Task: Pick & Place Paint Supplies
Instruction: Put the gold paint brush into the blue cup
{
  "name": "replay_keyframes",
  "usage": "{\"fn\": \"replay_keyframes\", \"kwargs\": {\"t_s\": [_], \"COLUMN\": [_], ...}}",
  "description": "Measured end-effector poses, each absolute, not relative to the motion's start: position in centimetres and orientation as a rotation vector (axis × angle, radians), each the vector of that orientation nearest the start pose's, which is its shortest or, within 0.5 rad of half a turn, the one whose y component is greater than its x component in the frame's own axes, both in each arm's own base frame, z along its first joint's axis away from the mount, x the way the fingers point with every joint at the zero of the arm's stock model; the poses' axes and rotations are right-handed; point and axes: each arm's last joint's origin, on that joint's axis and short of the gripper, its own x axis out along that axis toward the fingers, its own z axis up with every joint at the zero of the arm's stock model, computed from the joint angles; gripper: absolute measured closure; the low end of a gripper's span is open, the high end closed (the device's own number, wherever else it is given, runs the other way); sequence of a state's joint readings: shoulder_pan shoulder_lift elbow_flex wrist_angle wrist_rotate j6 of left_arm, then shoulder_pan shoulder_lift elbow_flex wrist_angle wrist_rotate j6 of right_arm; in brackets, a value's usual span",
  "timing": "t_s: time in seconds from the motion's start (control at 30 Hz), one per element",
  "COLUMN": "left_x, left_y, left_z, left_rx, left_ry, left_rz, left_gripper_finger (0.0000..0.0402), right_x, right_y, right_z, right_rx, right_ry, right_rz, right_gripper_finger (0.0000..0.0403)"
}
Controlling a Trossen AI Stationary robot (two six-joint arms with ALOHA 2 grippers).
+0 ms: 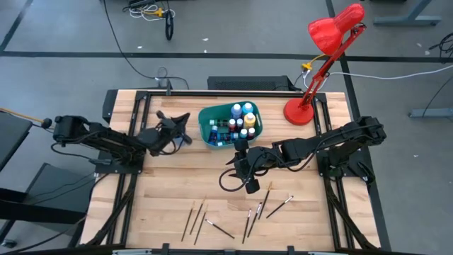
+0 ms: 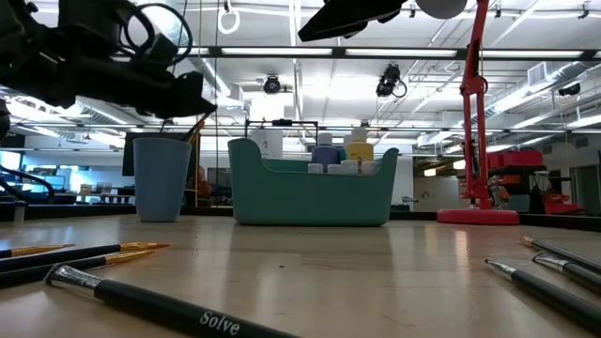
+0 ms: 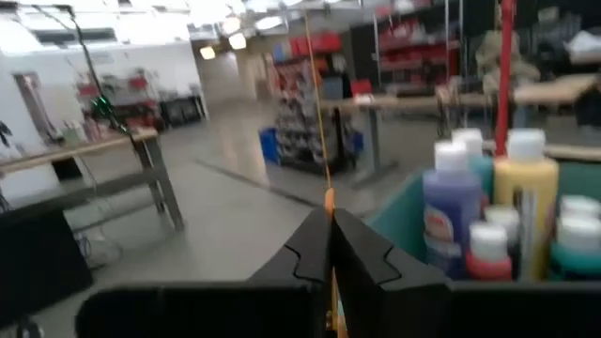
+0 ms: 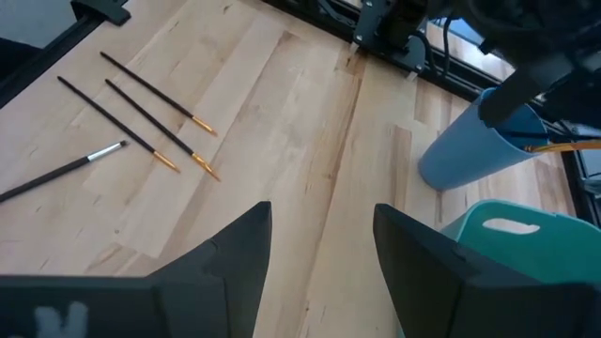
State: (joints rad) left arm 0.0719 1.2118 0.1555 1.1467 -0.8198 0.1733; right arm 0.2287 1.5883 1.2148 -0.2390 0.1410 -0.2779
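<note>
From above, a wooden table (image 1: 177, 198) holds a teal bin (image 1: 207, 127) at about 12 o'clock, packed with paint bottles (image 1: 241, 120) (too crowded to count). About eight thin brushes (image 1: 212, 223) lie scattered toward 6 o'clock. A red desk lamp (image 1: 311, 78) stands at 2 o'clock. The left gripper (image 1: 182, 122) hovers at 11 o'clock beside the bin; the right gripper (image 1: 242, 149) sits near centre, just below the bin.

At table level, a small blue cup (image 2: 161, 178) stands left of the bin, and brushes lie in the foreground on both sides.

From the left wrist, the jaws are pressed together on a thin orange-tipped brush (image 3: 329, 202) standing up between them; several capped bottles rise nearby, blue, yellow, teal and red.

From the right wrist, the fingers (image 4: 235, 258) stand wide apart and empty; four brushes lie on the wood beyond them, well apart from the jaws.
</note>
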Motion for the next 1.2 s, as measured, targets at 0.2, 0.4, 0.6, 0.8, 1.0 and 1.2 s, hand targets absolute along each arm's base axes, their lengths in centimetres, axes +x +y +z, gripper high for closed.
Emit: {"fn": "replay_keyframes", "kwargs": {"t_s": [0.2,0.4,0.6,0.8,1.0,1.2], "left_x": [18.6,18.6,19.2,20.6,22.1,22.9], "left_y": [3.4,3.5,2.9,1.0,-2.7,-6.8], "left_z": [17.2,17.4,18.2,21.1,23.9,24.7], "left_rx": [0.112,0.16,0.236,0.187,0.23,0.187], "left_ry": [0.005,0.024,0.04,-0.088,-0.119,-0.027], "left_rz": [0.866,0.9,0.916,0.839,0.688,0.509], "left_gripper_finger": [0.0366,0.0346,0.0317,0.0294,0.0292,0.0292], "right_x": [34.5,34.5,34.5,34.5,34.5,34.7], "right_y": [7.6,7.6,7.6,7.6,7.6,7.7], "right_z": [27.9,27.9,27.9,27.8,27.9,28.1], "right_rx": [-0.377,-0.377,-0.376,-0.376,-0.382,-0.377], "right_ry": [0.588,0.588,0.588,0.589,0.587,0.556], "right_rz": [0.167,0.167,0.167,0.167,0.169,0.164], "right_gripper_finger": [0.0211,0.0211,0.0211,0.0211,0.0211,0.0211]}}
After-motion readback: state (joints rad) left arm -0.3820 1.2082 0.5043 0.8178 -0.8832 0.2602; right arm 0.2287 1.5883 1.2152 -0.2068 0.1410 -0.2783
